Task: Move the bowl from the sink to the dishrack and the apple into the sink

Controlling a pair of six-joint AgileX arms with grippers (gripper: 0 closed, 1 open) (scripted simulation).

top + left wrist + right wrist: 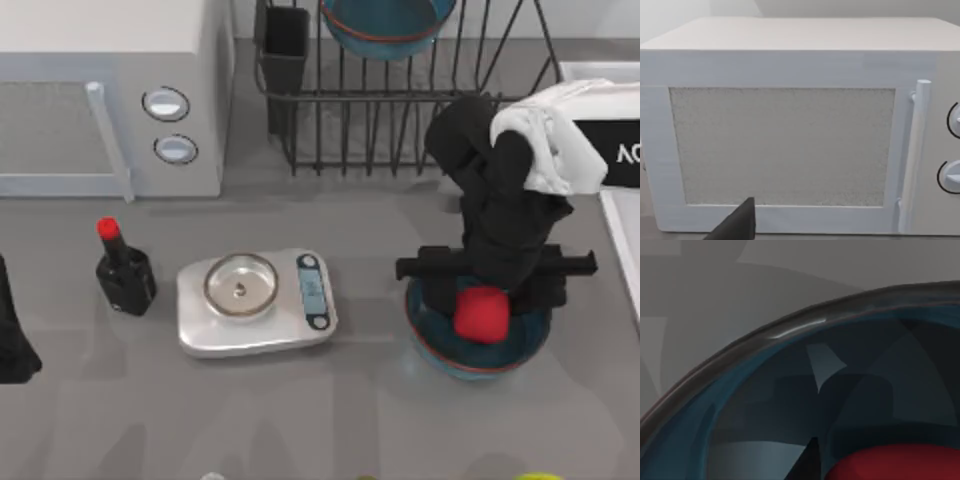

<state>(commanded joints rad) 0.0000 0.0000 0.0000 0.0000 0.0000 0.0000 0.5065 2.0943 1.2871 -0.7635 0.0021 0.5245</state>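
A deep-blue bowl [440,345] stands on the grey table at the right, with the red apple [482,318] inside it. My right gripper [484,298] reaches down into this bowl. In the right wrist view one dark finger [810,460] lies against the apple's [900,465] side under the bowl's rim [790,330], so the gripper looks shut on the apple. A second, alike blue bowl [385,25] rests in the black wire dishrack [400,110] at the back. The sink's pale rim [622,250] shows at the right edge. My left gripper [12,350] is parked at the far left.
A white microwave [110,90] fills the back left and faces the left wrist camera [790,125]. A silver kitchen scale [255,300] sits mid-table, a black bottle with a red cap [125,275] to its left. The rack's dark cutlery cup [285,50] stands at its left corner.
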